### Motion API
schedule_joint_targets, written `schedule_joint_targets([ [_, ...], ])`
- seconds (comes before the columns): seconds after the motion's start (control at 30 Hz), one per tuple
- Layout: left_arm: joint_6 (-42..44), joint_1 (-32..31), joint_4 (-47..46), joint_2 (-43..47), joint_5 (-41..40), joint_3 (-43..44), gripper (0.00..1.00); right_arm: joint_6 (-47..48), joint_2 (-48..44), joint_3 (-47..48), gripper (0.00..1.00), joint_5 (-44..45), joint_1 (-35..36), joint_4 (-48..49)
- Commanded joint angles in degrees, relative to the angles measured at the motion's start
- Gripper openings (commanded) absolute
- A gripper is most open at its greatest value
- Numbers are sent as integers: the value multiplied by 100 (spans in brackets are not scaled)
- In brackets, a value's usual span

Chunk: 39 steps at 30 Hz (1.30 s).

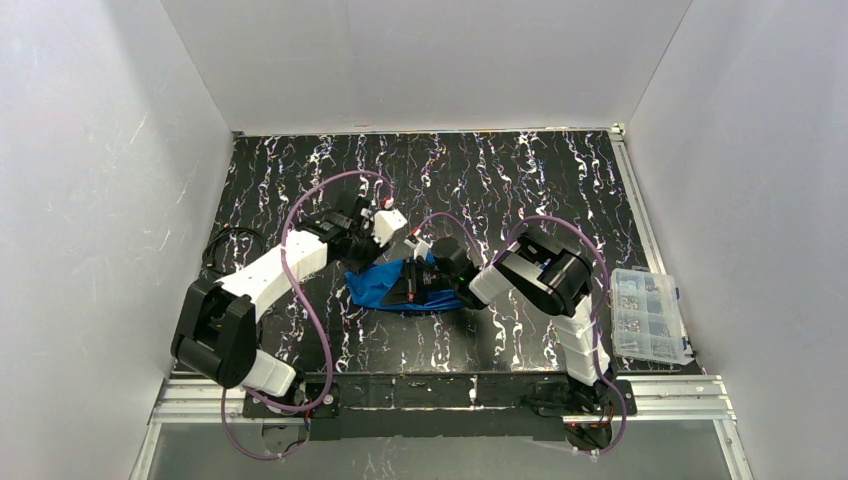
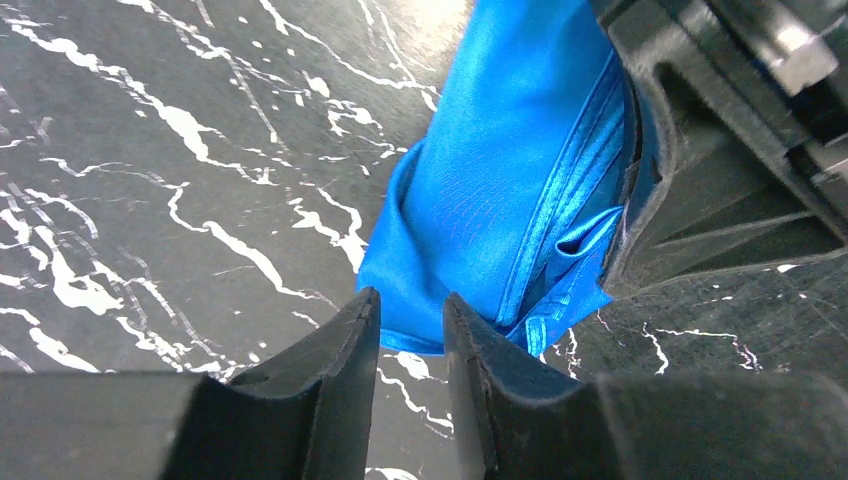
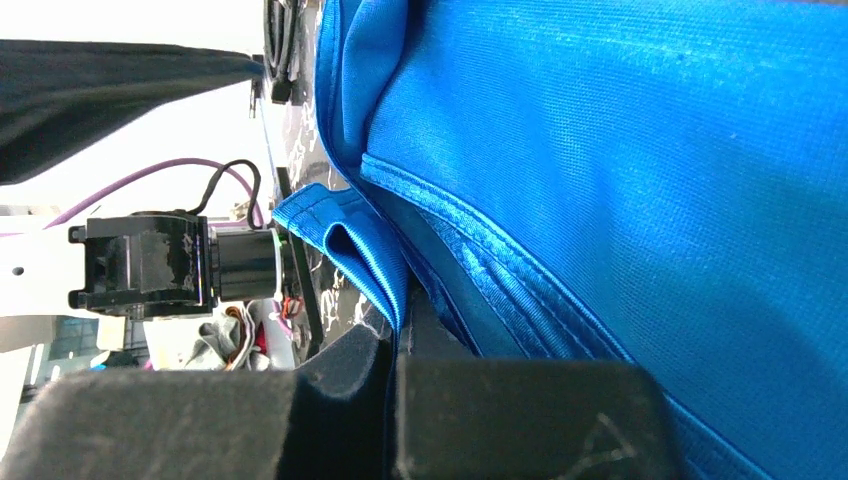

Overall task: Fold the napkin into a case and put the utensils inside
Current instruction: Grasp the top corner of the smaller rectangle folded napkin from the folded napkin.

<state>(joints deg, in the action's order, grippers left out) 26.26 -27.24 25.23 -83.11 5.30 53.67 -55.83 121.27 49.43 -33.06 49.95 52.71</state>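
napkin [image 1: 378, 287] bunched mid-table [image 1: 520, 180], between both arms. right gripper [image 3: 396, 345] pinching its hemmed fold. left gripper [image 2: 411, 312] slightly parted, empty, just beside napkin's near corner. cloth looks light, limp, slick; expect layers to slide. take stitched hem at corner, not smooth face. utensils not in view.

The top view looks down from above and behind the arm bases, far enough off to take in the whole tabletop [image 1: 520, 180]. The left wrist view sits close behind the left tool [image 2: 410, 300], facing down at the tabletop. The right wrist view, behind the right tool [image 3: 395, 345], is nearer still and looks leftward. All three share the napkin [image 1: 375, 285] at mid-tabletop.
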Motion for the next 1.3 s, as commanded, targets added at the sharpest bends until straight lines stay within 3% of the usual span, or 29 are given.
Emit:
schedule_joint_targets([
  [0.0, -466, -19, 891, -91, -274, 869, 30, -61, 192, 61, 1, -60, -17, 194],
  [0.13, -312, -18, 1247, 127, -414, 1438, 31, -50, 175, 34, 1, -72, -34, 255],
  [0.17, -163, -18, 1281, 309, -565, 1458, 37, -63, 173, 20, 1, -82, -39, 282],
  [0.23, -261, 25, 867, 642, -1230, 998, 94, -68, 154, -9, 1, -87, -40, 362],
  [0.27, -278, 60, 692, 721, -1495, 700, 98, -66, 147, -17, 1, -85, -43, 383],
  [0.33, 314, 91, 1587, 522, -535, 784, 95, -47, 124, -12, 1, -95, -45, 385],
  [0.37, 426, 96, 1940, 386, -47, 941, 98, -12, 97, -24, 1, -89, -44, 357],
  [0.47, 89, 78, 1614, 257, 183, 756, 98, -28, 98, -55, 1, -88, -41, 399],
  [0.53, -339, -21, 1411, 177, 16, 659, 98, -44, 116, -48, 1, -103, -43, 406],
  [0.73, -1480, -502, 952, -221, -811, 516, 82, -92, 136, -63, 1, -96, -43, 445],
  [0.9, -1725, -819, 575, -344, -1162, 337, 74, -123, 131, -78, 1, -102, -49, 482],
  [1.1, -1756, -835, 175, -346, -1910, 126, 53, -168, 215, -56, 1, -143, -44, 542],
  [1.27, -1798, -835, 26, -529, -1954, 40, 52, -221, 305, -11, 1, -185, -48, 565],
])
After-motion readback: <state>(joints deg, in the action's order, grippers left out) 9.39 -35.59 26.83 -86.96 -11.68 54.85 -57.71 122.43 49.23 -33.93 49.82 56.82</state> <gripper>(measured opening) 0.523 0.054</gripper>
